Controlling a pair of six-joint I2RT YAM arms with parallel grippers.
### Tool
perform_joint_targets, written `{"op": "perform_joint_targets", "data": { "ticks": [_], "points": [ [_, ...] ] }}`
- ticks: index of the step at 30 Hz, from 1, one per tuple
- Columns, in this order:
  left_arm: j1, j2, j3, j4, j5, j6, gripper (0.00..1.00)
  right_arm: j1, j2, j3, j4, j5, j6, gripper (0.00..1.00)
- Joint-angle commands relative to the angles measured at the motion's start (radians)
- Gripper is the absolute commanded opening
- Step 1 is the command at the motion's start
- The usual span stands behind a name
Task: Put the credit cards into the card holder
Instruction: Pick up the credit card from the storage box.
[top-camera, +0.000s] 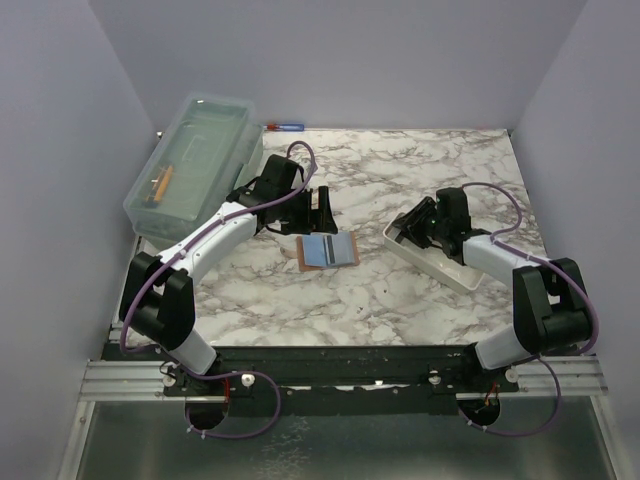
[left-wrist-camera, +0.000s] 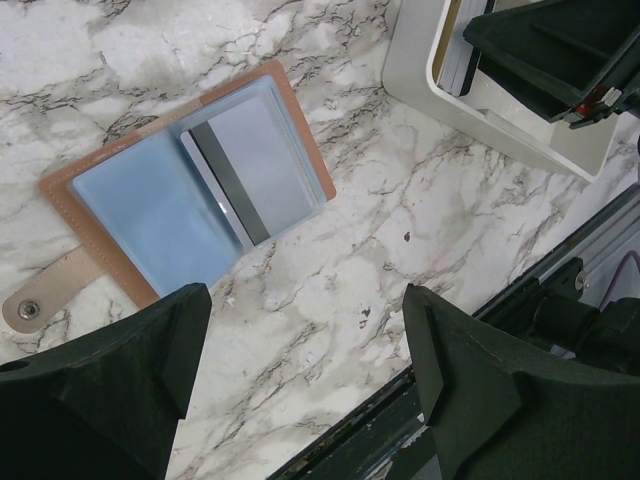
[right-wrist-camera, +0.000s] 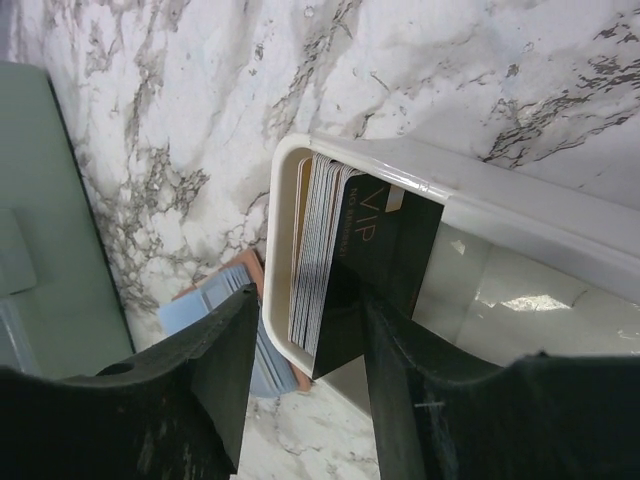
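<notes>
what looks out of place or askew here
Only the dark card in the white tray: it seems to lean away from the upright stack of cards, by the right hand. Nothing spilled or damaged.

Bare marble table between card holder and white tray: open lane. Left gripper beside holder, jaws wide, only tabletop between fingers. Plastic box crowds far-left corner, close beside left arm. Right gripper straddles tray's end wall; card stack fills gap between fingers. Room inside tray beyond stack. Walls close in left, right and far side.
</notes>
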Motion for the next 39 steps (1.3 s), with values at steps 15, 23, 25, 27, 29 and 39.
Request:
{"op": "perform_joint_targets", "data": {
  "ticks": [15, 23, 25, 27, 29, 39],
  "points": [
    [-0.003, -0.006, -0.014, 0.019, 0.029, 0.007, 0.84, -0.003, -0.011, 0.003, 0.016, -0.024, 0.023, 0.12],
    [-0.004, 0.003, -0.013, 0.020, 0.022, 0.007, 0.84, -0.003, -0.065, 0.021, -0.092, 0.001, 0.002, 0.00],
    [-0.002, 0.006, -0.013, 0.019, 0.013, 0.005, 0.84, -0.003, -0.079, 0.027, -0.127, 0.007, -0.008, 0.00],
    [0.001, 0.010, -0.014, 0.019, 0.003, 0.000, 0.84, -0.003, -0.098, 0.033, -0.156, 0.009, -0.028, 0.00],
    [0.005, 0.014, -0.015, 0.018, -0.013, -0.007, 0.84, -0.003, -0.120, 0.037, -0.181, 0.006, -0.065, 0.00],
    [0.032, 0.105, -0.035, -0.040, -0.092, -0.019, 0.85, 0.009, -0.065, 0.240, -0.266, -0.239, -0.462, 0.00]
  ]
}}
